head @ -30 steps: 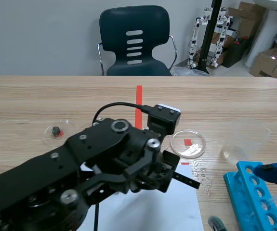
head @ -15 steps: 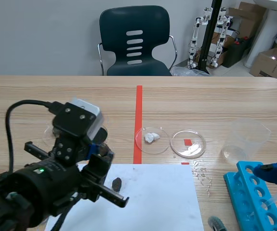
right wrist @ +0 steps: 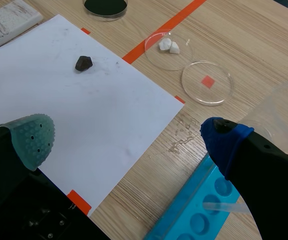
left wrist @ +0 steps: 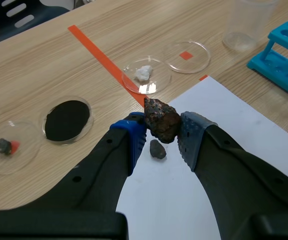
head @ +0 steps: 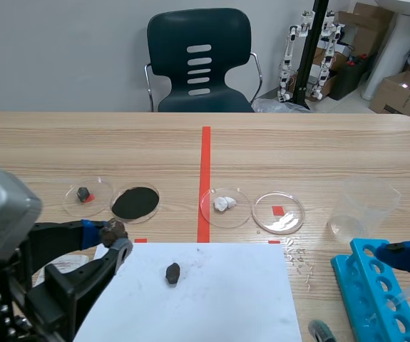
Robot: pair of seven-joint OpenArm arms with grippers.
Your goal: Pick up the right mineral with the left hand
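My left gripper (left wrist: 161,131) is shut on a rough reddish-brown mineral (left wrist: 160,119), held above the white paper (left wrist: 234,150). In the scene view the same gripper (head: 113,239) sits over the paper's left corner with the mineral (head: 112,231) at its tip. A second, small dark mineral (head: 172,273) lies on the paper (head: 197,292), just under and ahead of the left fingers (left wrist: 157,149). My right gripper (right wrist: 128,135) stands open to the right of the paper, nothing between its fingers; the dark mineral (right wrist: 83,63) lies well ahead of it.
A dish with black powder (head: 135,203), a dish with a small dark stone (head: 85,194), a dish with white lumps (head: 224,204) and a bare dish (head: 279,212) line the table. A clear beaker (head: 363,206) and blue tube rack (head: 379,296) stand at the right. A white block (right wrist: 11,16) lies left of the paper.
The left arm has swung from the table's middle back to the left and up, carrying the reddish-brown mineral. The dishes it hid are now in sight. The right arm has not moved.
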